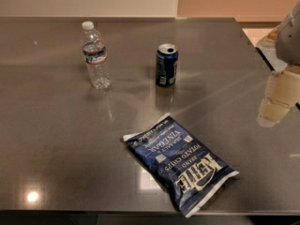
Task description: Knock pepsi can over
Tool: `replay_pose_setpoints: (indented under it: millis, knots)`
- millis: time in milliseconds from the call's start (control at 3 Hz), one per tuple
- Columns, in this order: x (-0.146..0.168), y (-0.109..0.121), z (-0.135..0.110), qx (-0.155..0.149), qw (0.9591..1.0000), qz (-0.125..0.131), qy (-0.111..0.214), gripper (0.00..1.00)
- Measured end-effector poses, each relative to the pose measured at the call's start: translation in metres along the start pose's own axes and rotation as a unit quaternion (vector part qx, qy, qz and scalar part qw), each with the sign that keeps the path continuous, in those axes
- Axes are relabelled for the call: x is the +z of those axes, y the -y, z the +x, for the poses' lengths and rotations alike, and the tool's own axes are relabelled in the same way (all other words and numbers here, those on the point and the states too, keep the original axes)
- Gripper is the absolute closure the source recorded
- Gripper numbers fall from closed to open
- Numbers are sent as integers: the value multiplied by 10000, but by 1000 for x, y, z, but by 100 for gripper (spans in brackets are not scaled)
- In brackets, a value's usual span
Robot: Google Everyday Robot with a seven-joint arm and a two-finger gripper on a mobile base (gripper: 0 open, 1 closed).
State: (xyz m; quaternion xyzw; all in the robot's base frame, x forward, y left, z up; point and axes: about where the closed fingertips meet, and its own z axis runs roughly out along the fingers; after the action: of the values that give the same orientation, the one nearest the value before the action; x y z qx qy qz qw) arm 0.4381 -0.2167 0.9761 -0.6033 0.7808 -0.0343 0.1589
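While the small dark blue metal pepsi can point(166, 65) with its silver top stands upright toward the back of the grey, glossy table point(56, 139), the cream-coloured gripper point(277, 100) hangs at the right edge of the view, well apart from it and seemingly above the table's right side; whether it is wide or narrow I cannot tell; a clear plastic water bottle point(96, 55) with a white cap stands upright to the can's left, apart from it; a flat blue chip bag point(180, 162) lies nearer the front edge, touching neither.
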Motion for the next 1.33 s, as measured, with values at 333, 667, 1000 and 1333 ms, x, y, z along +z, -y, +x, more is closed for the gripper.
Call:
replay_pose_setpoints:
  millis: [333, 667, 1000, 1333]
  knots:
    - [-1, 7, 0, 21, 10000, 64, 17, 0]
    - [8, 39, -1, 207, 9993, 140, 273, 0]
    - [25, 80, -4, 448, 9962, 230, 704, 0]
    - [42, 115, -15, 658, 9903, 298, 1189, 0]
